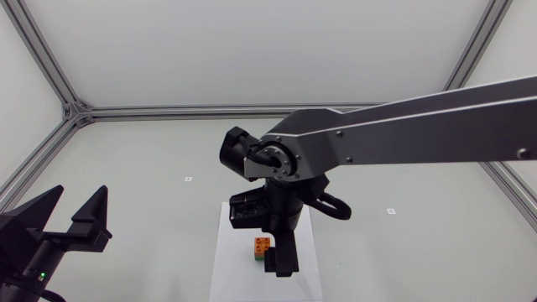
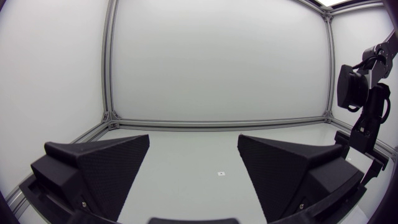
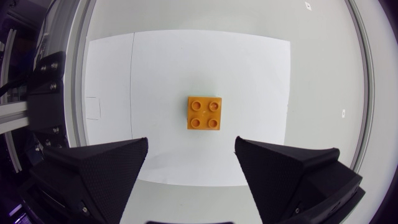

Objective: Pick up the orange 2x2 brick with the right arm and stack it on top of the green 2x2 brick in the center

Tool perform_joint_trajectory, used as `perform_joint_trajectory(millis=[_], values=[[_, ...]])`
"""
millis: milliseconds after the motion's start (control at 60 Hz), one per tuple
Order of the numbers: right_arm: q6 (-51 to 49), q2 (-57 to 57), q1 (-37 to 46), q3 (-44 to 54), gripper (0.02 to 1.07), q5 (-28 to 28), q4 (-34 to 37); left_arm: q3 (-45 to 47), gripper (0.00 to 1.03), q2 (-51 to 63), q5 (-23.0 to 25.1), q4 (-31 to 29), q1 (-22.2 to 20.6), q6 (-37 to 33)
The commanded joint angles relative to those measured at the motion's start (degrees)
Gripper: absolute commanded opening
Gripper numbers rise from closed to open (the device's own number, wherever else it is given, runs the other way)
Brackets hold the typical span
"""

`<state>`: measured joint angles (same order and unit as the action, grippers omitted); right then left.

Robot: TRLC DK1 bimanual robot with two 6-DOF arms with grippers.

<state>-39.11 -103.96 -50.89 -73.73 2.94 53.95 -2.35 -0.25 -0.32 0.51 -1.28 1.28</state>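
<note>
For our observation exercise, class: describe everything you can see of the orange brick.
The orange brick is a square block of glossy-looking plastic with four round studs on top, two by two. It sits level, studs up, on a green brick over the white sheet. The open right gripper hangs above it, neither finger touching.

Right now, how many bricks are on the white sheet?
2. The orange brick sits on top of the green brick, in the middle of the white sheet, below the open right gripper. The right arm may hide others.
</note>
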Motion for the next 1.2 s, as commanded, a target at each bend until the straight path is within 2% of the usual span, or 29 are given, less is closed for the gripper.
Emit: perform_joint_trajectory(millis=[0,167,500,850,950,1083,1183], values=[[0.79,4.56,0.09,0.17,1.02,-0.22,2.12,2.35,0.99,-0.45,0.23,-0.87,0.14,-0.75],[1.94,13.17,0.88,2.63,1.02,-0.30,4.93,2.35,0.99,-0.45,0.23,-0.78,0.14,-0.75],[6.95,31.28,11.17,7.99,1.02,-0.83,4.58,2.35,0.99,-0.45,0.23,-0.87,0.14,-0.75],[14.50,49.56,26.72,17.22,1.02,-3.47,-7.28,2.35,0.99,-0.45,0.23,-0.87,0.14,-0.75],[14.77,56.33,32.70,22.67,1.02,-4.52,-13.96,2.35,0.99,-0.45,0.32,-0.87,0.14,-0.75],[21.27,63.97,41.93,28.91,1.02,-4.96,-21.61,2.35,0.99,-0.45,0.23,-0.87,0.14,-0.75],[21.10,70.56,45.88,33.66,1.02,-5.66,-26.97,2.35,0.99,-0.45,0.23,-0.87,0.14,-0.75]])
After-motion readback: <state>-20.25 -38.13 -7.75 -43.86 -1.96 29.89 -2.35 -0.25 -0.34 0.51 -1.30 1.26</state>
